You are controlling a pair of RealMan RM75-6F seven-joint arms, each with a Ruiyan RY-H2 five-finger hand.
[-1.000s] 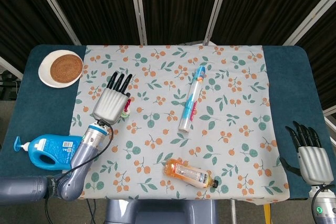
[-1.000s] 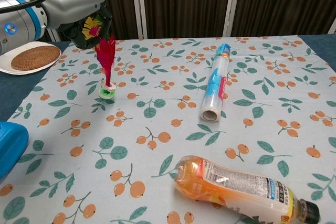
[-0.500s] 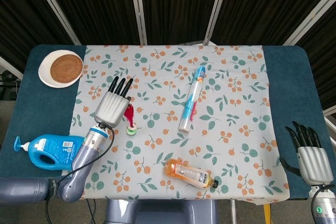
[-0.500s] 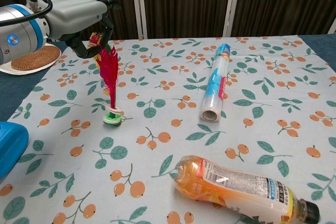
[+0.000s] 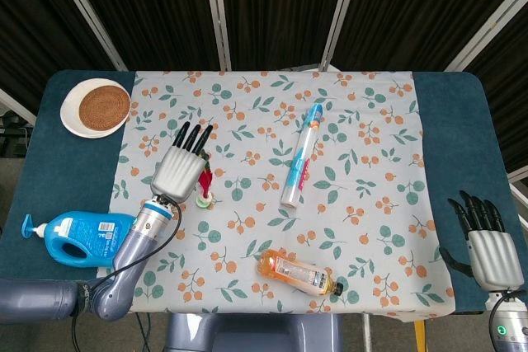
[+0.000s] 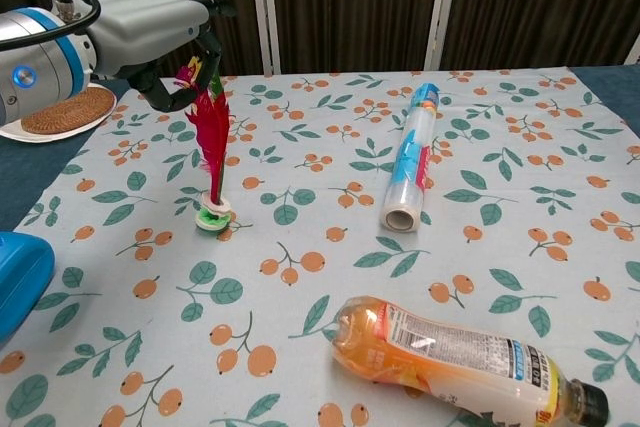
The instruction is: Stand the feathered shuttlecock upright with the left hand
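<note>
Left hand (image 6: 140, 22) pinches feather tops, upper left | shuttlecock (image 6: 211, 152) upright, base on cloth (image 6: 330, 197) | left to do: release | right hand (image 5: 487, 245) idle, fingers apart, lower right

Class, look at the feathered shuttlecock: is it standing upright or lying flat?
Upright: the shuttlecock has its base on the cloth and feathers pointing up, their tips at the left hand.

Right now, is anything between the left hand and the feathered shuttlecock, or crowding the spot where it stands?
Nothing visible. The left hand holds the shuttlecock by its feathers, base on the cloth; the film roll lies well apart.
</note>
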